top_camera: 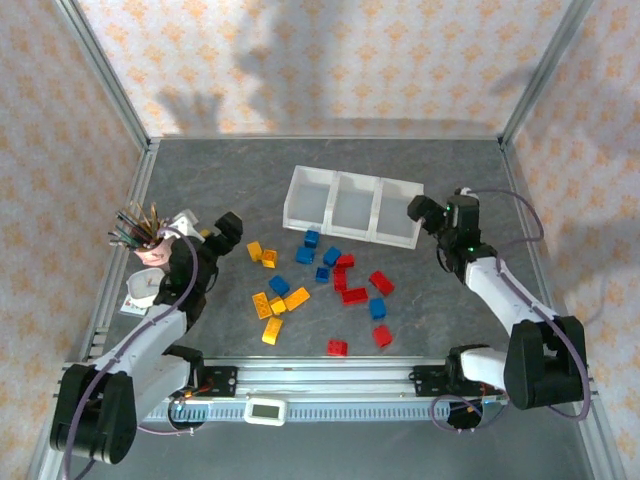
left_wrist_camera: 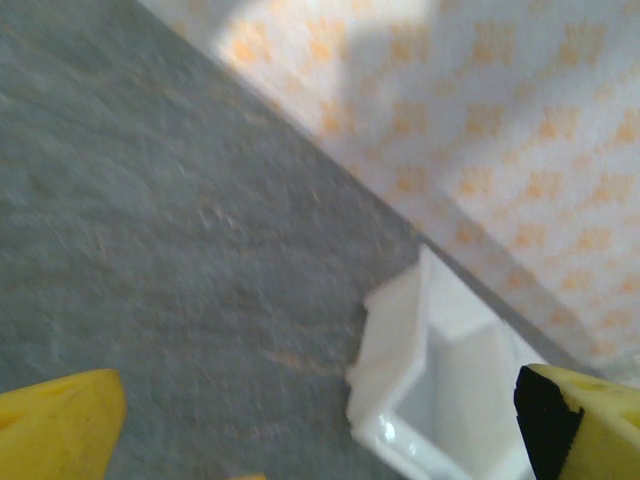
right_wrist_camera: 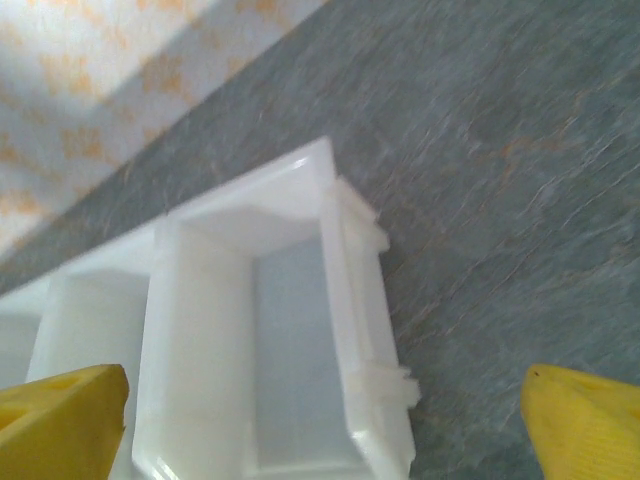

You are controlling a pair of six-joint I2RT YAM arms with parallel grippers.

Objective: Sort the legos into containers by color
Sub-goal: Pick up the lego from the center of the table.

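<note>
Tools released, empty: left tool (top_camera: 224, 236), right tool (top_camera: 418, 210). Between them, legos (top_camera: 352, 296) look light, stiff, slick; I'd pinch flat sides, not studs.

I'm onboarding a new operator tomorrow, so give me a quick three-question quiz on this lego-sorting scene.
1. True or false: some of the legos already lie inside the tray.
2. The piece lying closest to the tray's front wall is: A red, B blue, C yellow-orange.
3. Fill in: the right gripper, beside the tray's right end, has its jaws ___ (open or shut).

Key: 1 false; 2 B; 3 open.
</note>
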